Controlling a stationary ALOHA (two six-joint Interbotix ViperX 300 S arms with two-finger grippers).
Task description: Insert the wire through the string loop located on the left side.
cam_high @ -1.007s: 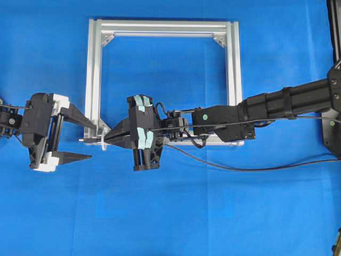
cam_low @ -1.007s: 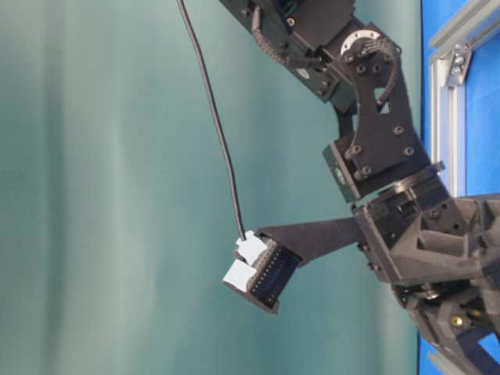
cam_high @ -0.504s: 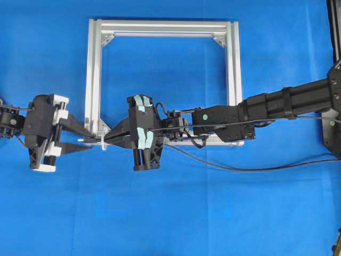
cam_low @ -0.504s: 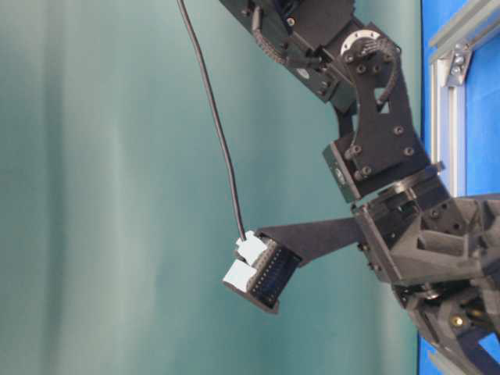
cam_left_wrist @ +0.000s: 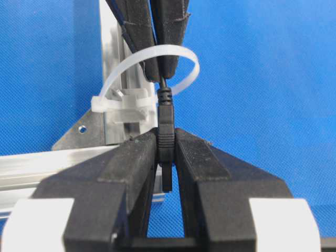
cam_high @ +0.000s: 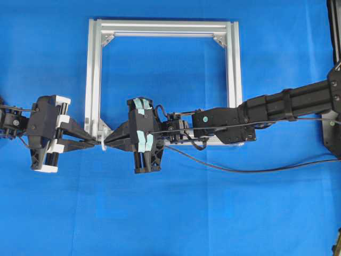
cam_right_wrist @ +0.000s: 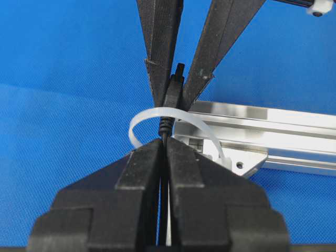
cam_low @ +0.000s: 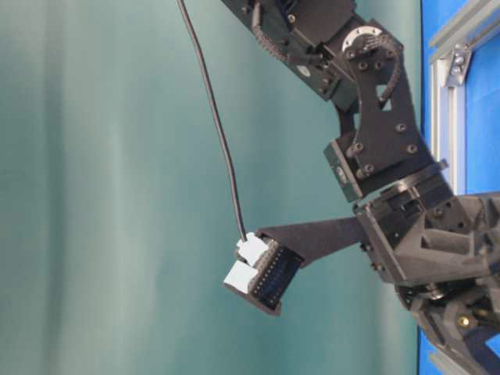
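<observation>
Closing since before, left tool [cam_left_wrist: 166,144] grips thin black wire's [cam_left_wrist: 166,113] plug, poking through whitish string loop [cam_left_wrist: 149,60] from right tool [cam_right_wrist: 164,149], also clamping it.

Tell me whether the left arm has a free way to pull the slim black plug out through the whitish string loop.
Probably yes. The left gripper is shut on the slim black plug, which already pokes through the whitish string loop; only the right gripper, clamped on the cable behind, resists.

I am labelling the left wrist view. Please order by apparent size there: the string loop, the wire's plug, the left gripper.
1. left gripper, very near the camera, so it looks largest
2. string loop
3. wire's plug, slim, partly hidden between the jaws
</observation>
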